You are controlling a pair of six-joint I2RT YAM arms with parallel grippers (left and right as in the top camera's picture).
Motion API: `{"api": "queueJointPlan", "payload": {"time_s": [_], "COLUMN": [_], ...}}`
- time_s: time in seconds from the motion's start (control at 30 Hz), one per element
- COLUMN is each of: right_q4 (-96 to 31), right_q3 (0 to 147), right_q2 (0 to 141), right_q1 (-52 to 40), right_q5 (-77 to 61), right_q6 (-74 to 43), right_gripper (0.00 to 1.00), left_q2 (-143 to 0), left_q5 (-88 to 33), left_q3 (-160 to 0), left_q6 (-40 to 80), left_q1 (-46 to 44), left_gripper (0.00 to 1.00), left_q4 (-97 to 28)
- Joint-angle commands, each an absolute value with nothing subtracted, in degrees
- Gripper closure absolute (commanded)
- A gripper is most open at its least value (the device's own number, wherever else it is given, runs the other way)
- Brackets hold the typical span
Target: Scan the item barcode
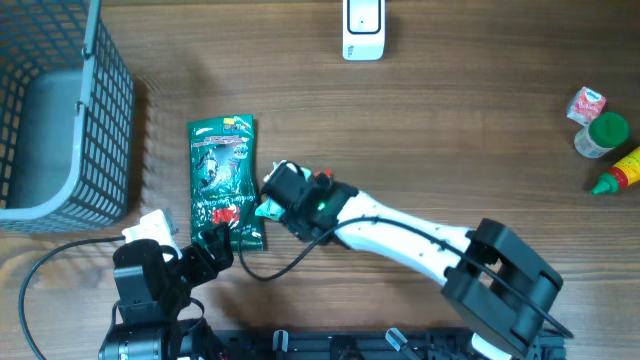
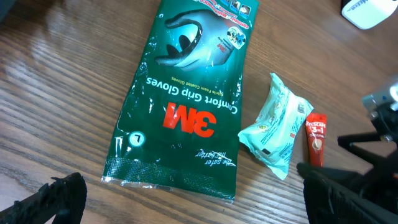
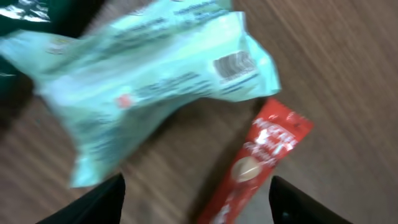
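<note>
A mint-green packet (image 3: 149, 81) lies on the wood table with a barcode (image 3: 234, 65) on its upper right face. A red sachet (image 3: 258, 155) lies beside it. My right gripper (image 3: 196, 202) hovers just above both, open, with nothing between its dark fingers (image 3: 93, 202). From overhead the right gripper (image 1: 275, 192) hangs over the mint packet (image 1: 268, 209), next to a long green 3M glove pack (image 1: 225, 180). My left gripper (image 2: 199, 205) stands wide open at the near end of the glove pack (image 2: 186, 106), holding nothing. The mint packet (image 2: 277, 124) and the red sachet (image 2: 316, 140) lie to its right.
A white scanner (image 1: 362, 30) stands at the table's far edge. A grey plastic basket (image 1: 70, 110) fills the far left. At the far right are a pink packet (image 1: 587, 104), a green-capped jar (image 1: 603, 135) and a yellow bottle (image 1: 620, 175).
</note>
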State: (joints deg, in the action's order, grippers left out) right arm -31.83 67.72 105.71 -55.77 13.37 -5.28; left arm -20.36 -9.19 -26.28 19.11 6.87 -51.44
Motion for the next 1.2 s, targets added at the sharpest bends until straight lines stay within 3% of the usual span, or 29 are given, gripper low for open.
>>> {"api": "queueJointPlan", "payload": {"time_s": [0.0,0.17,0.43,0.5,0.57,0.67,0.7,0.83,1.03,1.17], "right_q4": [-33.50,-35.59,-36.40,-37.95,-40.01,-44.66,-46.46,-47.81,-49.32,-51.96], "right_q3": [67.13,67.13,67.13,67.13,67.13,67.13,67.13,67.37,69.54,69.43], "right_q2": [105.10,108.99,116.44,117.38,117.80,117.82,117.82,117.75,117.75,117.75], "right_q1": [-56.36,-55.53,-50.35,-48.25,-46.11,-43.70,-43.16,-42.17,-37.34,-34.15], "right_q5": [14.94,19.90,9.69,3.29,-2.81,-6.26,-8.80,-20.53,-59.92,-71.59], "right_q6": [-15.75,-21.23,-22.37,-19.46,-16.99,-13.39,-11.84,-4.56,19.20,31.20], "right_gripper": [0.25,0.25,0.32,0.47,0.70,0.92,0.96,0.96,0.96,0.95], "left_q2": [-20.10,-20.10,-20.10,-20.10,-20.10,-20.10,-20.10,-20.10,-20.10,-20.10], "left_q5": [-8.67,-8.67,-8.67,-8.67,-8.67,-8.67,-8.64,-8.64,-8.64,-8.67], "left_q3": [-25.87,-25.87,-25.87,-25.87,-25.87,-25.87,-25.87,-25.87,-25.87,-25.87], "left_q6": [18.39,18.39,18.39,18.39,18.39,18.39,18.39,18.39,18.39,18.39], "left_q1": [7.25,7.27,7.27,7.27,7.25,7.27,7.27,7.27,7.27,7.27], "left_gripper": [0.00,0.00,0.00,0.00,0.00,0.00,0.00,0.00,0.00,0.00], "left_q4": [-51.33,-51.33,-51.33,-51.33,-51.33,-51.33,-51.33,-51.33,-51.33,-51.33]}}
